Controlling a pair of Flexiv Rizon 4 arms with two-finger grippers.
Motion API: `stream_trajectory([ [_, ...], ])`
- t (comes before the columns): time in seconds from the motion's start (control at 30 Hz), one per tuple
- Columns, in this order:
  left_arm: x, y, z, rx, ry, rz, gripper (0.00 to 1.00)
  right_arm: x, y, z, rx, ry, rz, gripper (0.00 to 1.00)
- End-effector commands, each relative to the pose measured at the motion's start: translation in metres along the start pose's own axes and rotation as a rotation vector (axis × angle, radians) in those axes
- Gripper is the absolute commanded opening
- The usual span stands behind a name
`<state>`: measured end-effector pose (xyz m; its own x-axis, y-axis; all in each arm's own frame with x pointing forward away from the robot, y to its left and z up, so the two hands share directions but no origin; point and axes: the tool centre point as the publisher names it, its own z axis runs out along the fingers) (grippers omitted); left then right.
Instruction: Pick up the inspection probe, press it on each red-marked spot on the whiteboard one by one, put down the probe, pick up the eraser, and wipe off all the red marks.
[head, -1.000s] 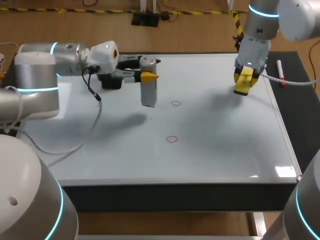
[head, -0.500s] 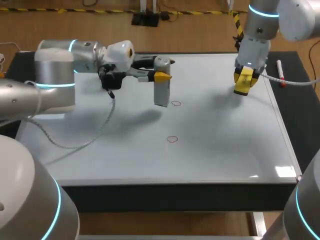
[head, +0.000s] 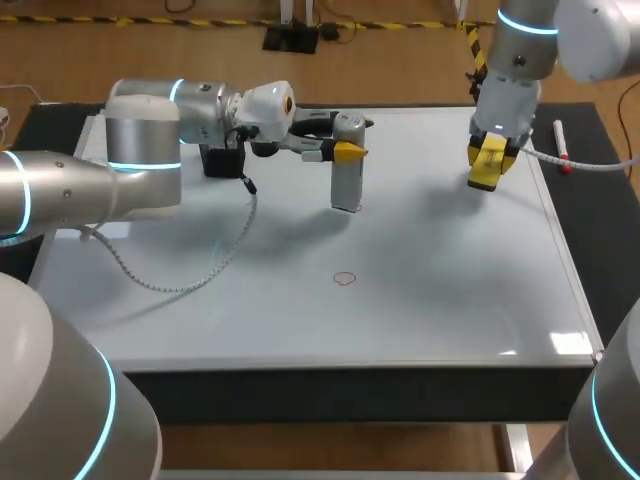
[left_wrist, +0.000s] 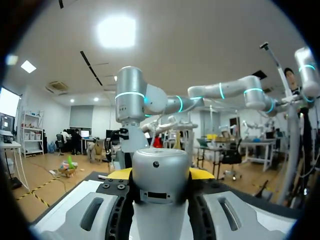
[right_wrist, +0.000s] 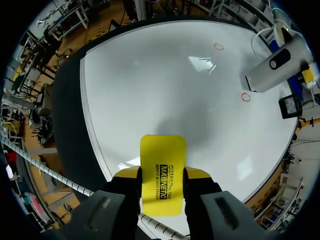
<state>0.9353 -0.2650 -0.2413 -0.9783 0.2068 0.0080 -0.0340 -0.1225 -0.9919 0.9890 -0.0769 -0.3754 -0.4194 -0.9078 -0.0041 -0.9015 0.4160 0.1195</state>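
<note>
Left tool (head: 345, 150) clamped on the upright probe (head: 347, 186), foot just beside the far mark (right_wrist: 245, 97); near mark (head: 345, 279) well apart. Right tool (right_wrist: 162, 173) grips the eraser (right_wrist: 162, 152) over the board (head: 450, 290). We centre first, then press straight down, lightly.

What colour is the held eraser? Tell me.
The eraser is yellow; right wrist view shows it best.

Robotics lab: cabled, cyan-ringed left arm (head: 140, 140) and right arm (head: 515, 60) over a whiteboard surface (head: 450, 300) carrying a red mark (head: 345, 279).
</note>
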Motion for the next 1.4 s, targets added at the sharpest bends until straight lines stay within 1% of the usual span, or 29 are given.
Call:
stream_trajectory([
  [0.03,-0.003,0.005,0.009,0.004,-0.018,-0.002,0.00,0.000,-0.001,-0.001,0.001,0.005,-0.002,0.00],
  [0.3,-0.010,0.013,0.012,0.009,-0.043,0.000,0.00,0.000,-0.001,-0.001,0.001,0.005,-0.002,0.00],
  [0.63,-0.022,0.014,0.006,0.024,-0.096,0.014,0.00,0.000,-0.001,-0.001,0.001,0.005,-0.002,0.00],
  [0.87,-0.021,0.015,0.005,0.028,-0.101,0.010,0.00,0.000,-0.001,-0.001,0.001,0.005,-0.002,0.00],
  [1.0,-0.020,0.018,0.006,0.029,-0.092,0.006,0.00,0.000,-0.001,-0.001,0.001,0.005,-0.002,0.00],
  [1.4,-0.020,0.024,0.005,0.022,-0.102,-0.004,0.00,0.000,-0.001,-0.001,0.001,0.005,-0.002,0.00],
])
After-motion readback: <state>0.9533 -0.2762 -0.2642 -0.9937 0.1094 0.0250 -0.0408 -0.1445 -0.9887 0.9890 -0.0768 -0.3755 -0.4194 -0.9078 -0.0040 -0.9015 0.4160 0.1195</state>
